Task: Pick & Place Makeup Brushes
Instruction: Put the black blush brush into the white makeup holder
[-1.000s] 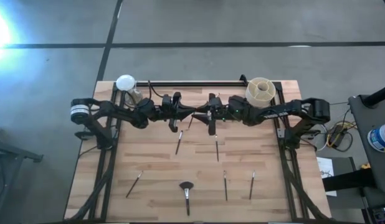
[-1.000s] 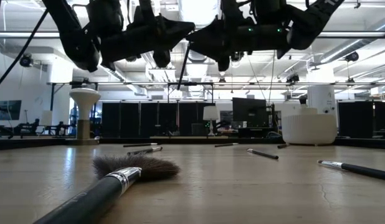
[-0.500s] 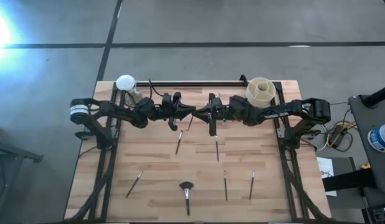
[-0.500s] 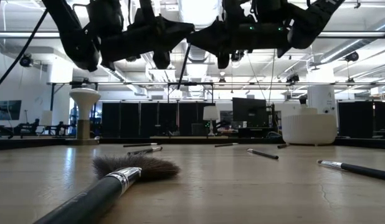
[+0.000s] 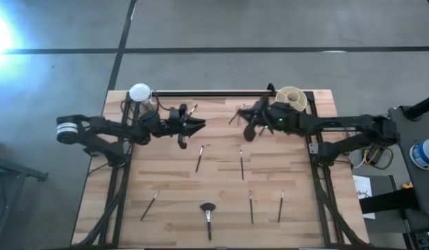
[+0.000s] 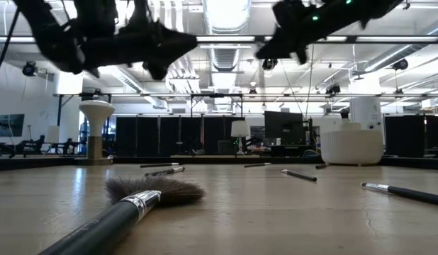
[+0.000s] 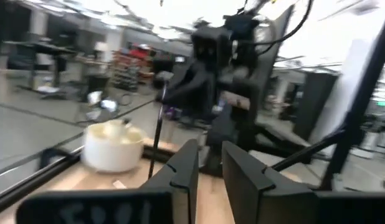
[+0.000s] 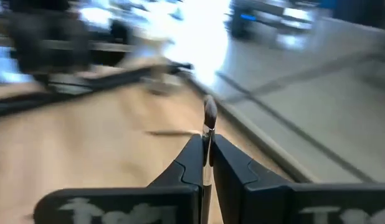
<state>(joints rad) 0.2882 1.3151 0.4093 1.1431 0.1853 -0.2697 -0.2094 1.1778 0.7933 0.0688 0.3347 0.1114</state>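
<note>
the right gripper [image 8: 206, 163] has its fingers clenched on a thin brush [image 8: 209, 127], whose brown tip sticks up past the fingertips. in the overhead view this right gripper [image 5: 244, 116] hangs above the table [image 5: 305, 177] at about 1 o'clock from its centre, just beside the cream round holder [image 5: 291, 98] at the far right corner. the left gripper [image 7: 208, 169] has its fingers released with a narrow gap and nothing between them; from above it [image 5: 198, 124] sits at about 11 o'clock, near the white lamp [image 5: 139, 92]. several more brushes lie flat on the wood: some near the far edge, two near the centre [image 5: 199, 158] [image 5: 241, 164], and four along the 6 o'clock edge, including one with a wide fluffy head [image 5: 207, 210].
</note>
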